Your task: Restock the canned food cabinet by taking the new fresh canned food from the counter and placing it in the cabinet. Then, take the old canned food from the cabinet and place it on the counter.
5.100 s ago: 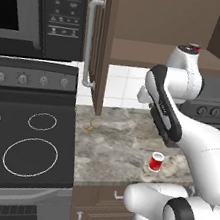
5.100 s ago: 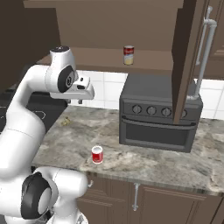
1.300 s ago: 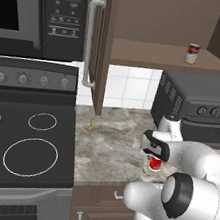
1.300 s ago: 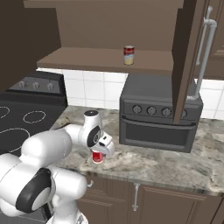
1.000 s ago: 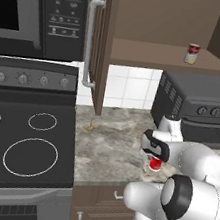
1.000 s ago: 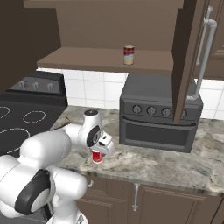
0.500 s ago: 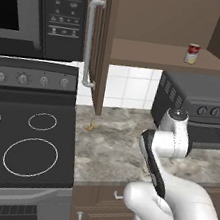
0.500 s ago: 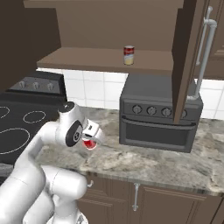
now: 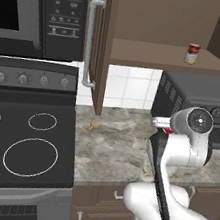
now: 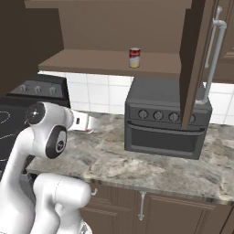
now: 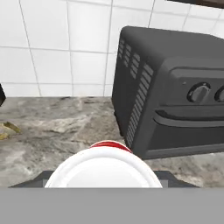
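A: Pincer (image 10: 87,126) state?
B: Wide apart, clamped on red can (image 11: 103,168). In hand view: pale top w/ thin red rim, right at bottom edge, btwn the fingers.
A: Visible from base cams too?
B: Barely. In right base view, red can (image 10: 87,131) just a sliver under the white hand. In left base view, only a red bit behind the forearm.
A: On tabletop (image 9: 115,153) or off it?
B: Off it. Hangs above the marbled stone, left of toaster oven (image 10: 167,119), not far from tiled wall (image 10: 98,93).
A: Tilt of can?
B: Can't tell exactly. Top faces hand cam; hand looks across tabletop at wall tiles & vented side of toaster oven (image 11: 175,87).
A: Banded can?
B: Stands upright on cabinet (image 9: 151,55) shelf. Red upper part, cream lower. Banded can (image 9: 192,54) sits above toaster oven, toward shelf's right in left base view, well apart from pincer.
A: Alone on shelf?
B: Yes, as far as both base views show.
A: Cabinet doors?
B: Swung open on both sides. Long grey bar handle (image 9: 90,43) on left door, just beside microwave (image 9: 28,7).
A: Anything else on tabletop?
B: Small yellowish scrap (image 9: 91,127) below left door's lower edge, near black stovetop (image 9: 26,138). Also at far left in hand view.
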